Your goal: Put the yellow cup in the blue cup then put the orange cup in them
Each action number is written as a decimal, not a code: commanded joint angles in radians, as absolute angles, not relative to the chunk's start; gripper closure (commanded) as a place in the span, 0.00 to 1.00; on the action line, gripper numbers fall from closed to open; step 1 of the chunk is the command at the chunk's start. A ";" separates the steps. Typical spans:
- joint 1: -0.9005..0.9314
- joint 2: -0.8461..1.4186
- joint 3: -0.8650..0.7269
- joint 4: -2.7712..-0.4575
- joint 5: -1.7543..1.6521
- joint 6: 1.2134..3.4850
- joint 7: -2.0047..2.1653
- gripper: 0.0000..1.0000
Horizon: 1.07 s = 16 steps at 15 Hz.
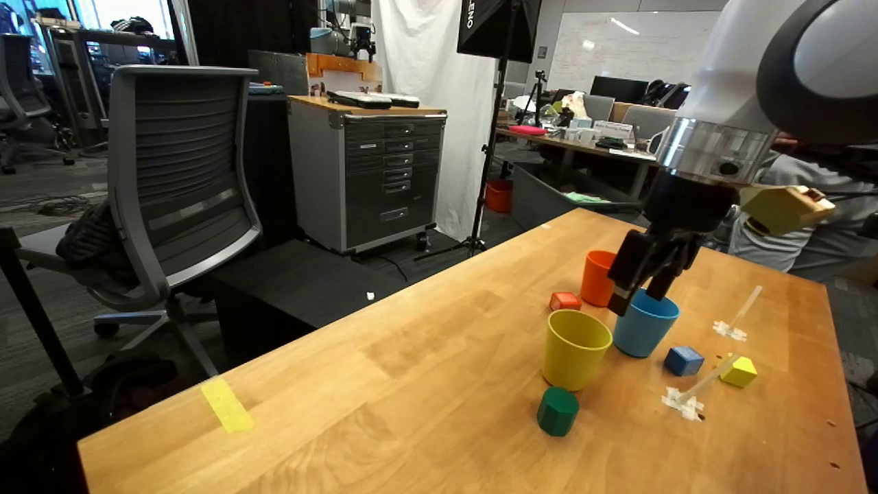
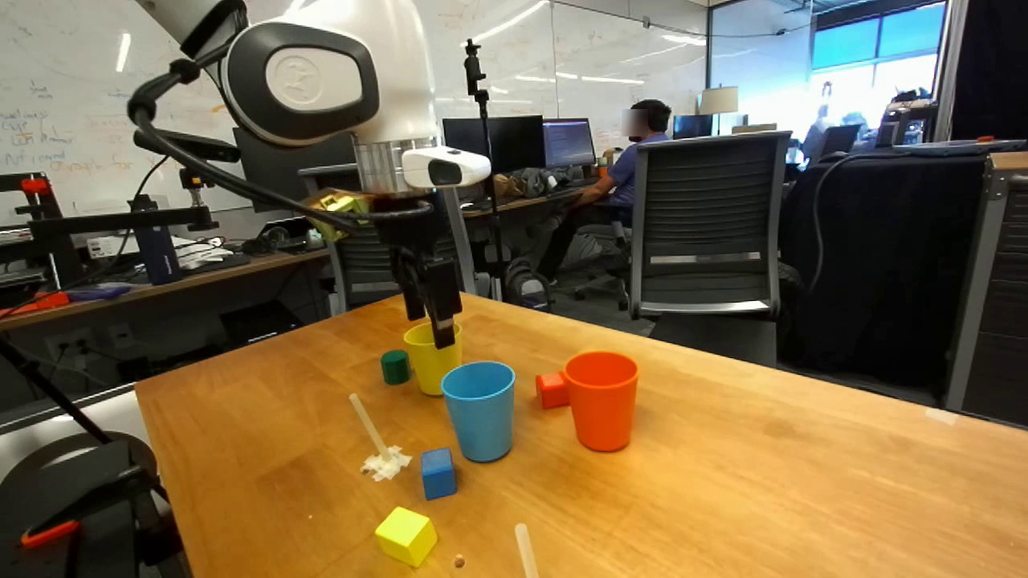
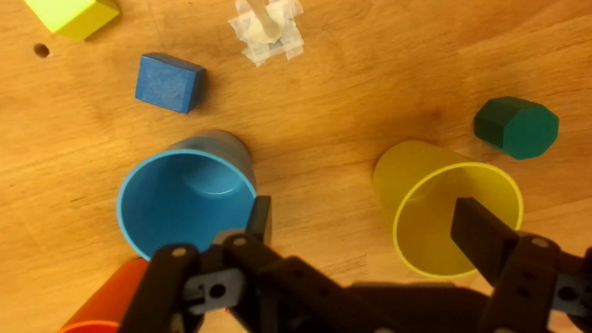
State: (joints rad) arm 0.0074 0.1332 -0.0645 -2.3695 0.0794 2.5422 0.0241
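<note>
The yellow cup (image 1: 575,360) stands upright on the table in both exterior views (image 2: 430,369) and lies right of centre in the wrist view (image 3: 402,171). The blue cup (image 1: 643,329) stands upright beside it (image 2: 482,417), at left in the wrist view (image 3: 185,189). The orange cup (image 1: 595,281) stands upright past the blue cup (image 2: 604,409); only part shows at the wrist view's lower left (image 3: 108,293). My gripper (image 3: 363,219) is open and empty above the cups. In the wrist view one finger overlaps the yellow cup's opening, the other the blue cup's rim edge.
A green block (image 1: 558,412) sits close to the yellow cup. A red block (image 2: 552,390) is beside the orange cup. A blue block (image 2: 438,474) and yellow block (image 2: 406,536) lie near the blue cup. Thin sticks (image 1: 706,379) stand taped to the table (image 1: 411,384).
</note>
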 commanded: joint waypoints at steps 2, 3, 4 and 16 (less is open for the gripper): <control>0.008 0.198 -0.035 -2.341 0.070 2.605 0.035 0.00; 0.009 0.209 -0.029 -2.338 0.078 2.619 0.033 0.00; 0.009 0.221 -0.022 -2.334 0.083 2.627 0.030 0.00; 0.002 0.290 -0.003 -2.277 0.101 2.648 0.037 0.82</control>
